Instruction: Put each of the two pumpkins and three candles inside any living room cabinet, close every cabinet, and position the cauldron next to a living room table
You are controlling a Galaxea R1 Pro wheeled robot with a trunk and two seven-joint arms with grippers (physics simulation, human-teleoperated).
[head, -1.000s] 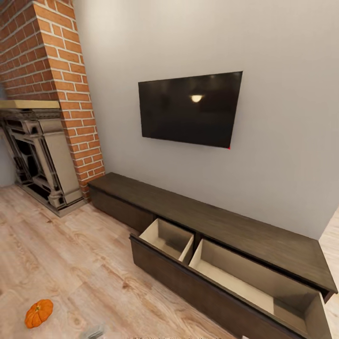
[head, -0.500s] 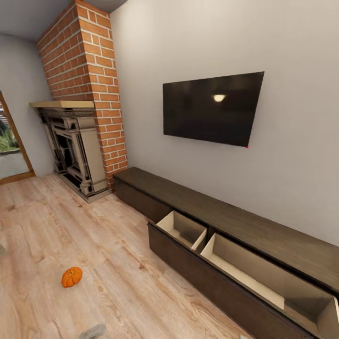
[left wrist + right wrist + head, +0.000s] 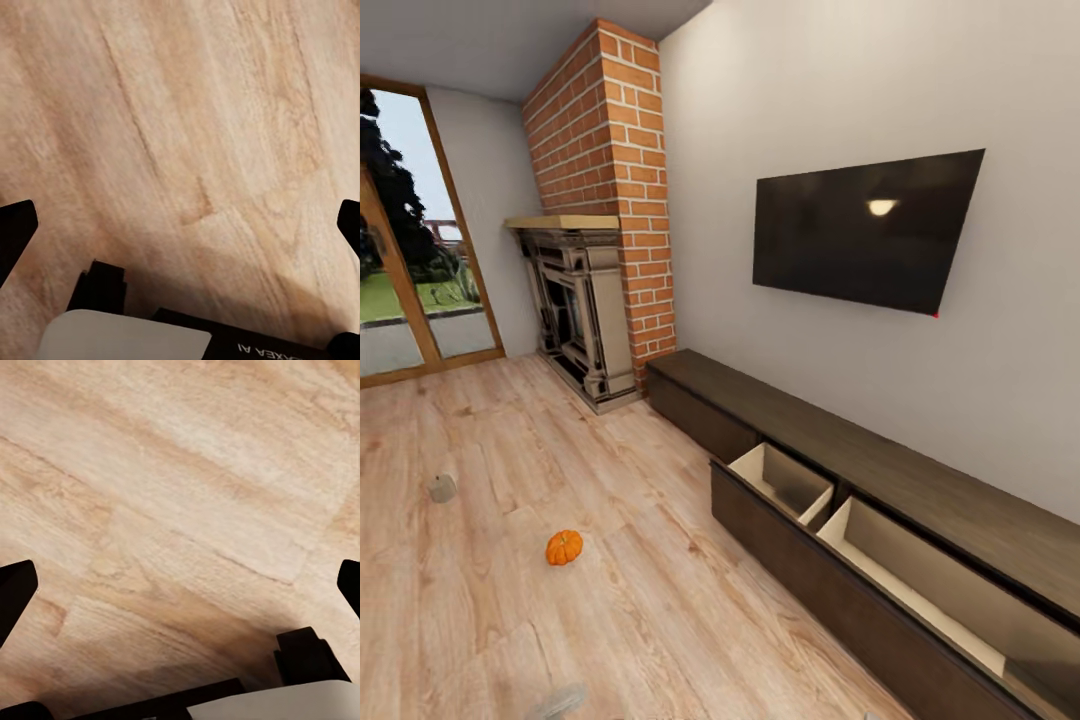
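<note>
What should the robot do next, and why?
Probably roll toward the pumpkin lying on the floor and reach down for it. Both pincers, left and right, look open with nothing between them, and the cabinet drawer stands open, ready.

Black fingertips at both side edges of the left wrist view, blunt and matte. Between them a black housing with a blocky black lug, a pale grey-white rounded panel, and white lettering "AXEA AI" printed upside down. Same black fingertips in the right wrist view, with a black block and a pale white rounded panel. Small grey rounded part at the near edge of the head view.
</note>
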